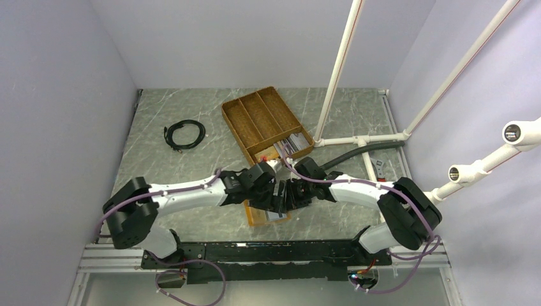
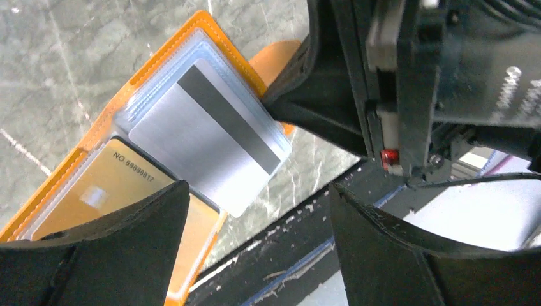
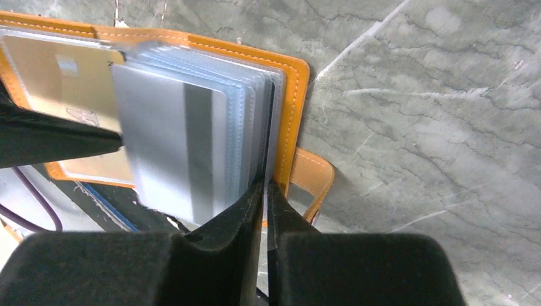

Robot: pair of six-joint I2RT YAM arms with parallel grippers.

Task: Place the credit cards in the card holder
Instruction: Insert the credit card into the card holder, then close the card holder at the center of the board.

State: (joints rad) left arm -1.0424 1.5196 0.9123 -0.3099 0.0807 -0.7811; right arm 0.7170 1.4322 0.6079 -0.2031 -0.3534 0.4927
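Near the front edge of the desk [image 1: 191,172], the card holder [image 2: 159,60] lies open between the two arms. A silver card [image 2: 204,146] lies in one of its clear sleeves, beside a gold card [image 2: 108,191] already in a pocket. The right pincer [image 3: 265,197] is pinched almost closed on the sleeves' edge. The left pincer [image 2: 255,236] is spread wide above the holder, gripping nothing. More cards [image 1: 292,144] sit in the wicker tray [image 1: 255,118], farther back.

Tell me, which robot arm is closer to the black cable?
Left. The left arm lies on the near side of the black cable; the right arm is farther right, beyond the card holder.
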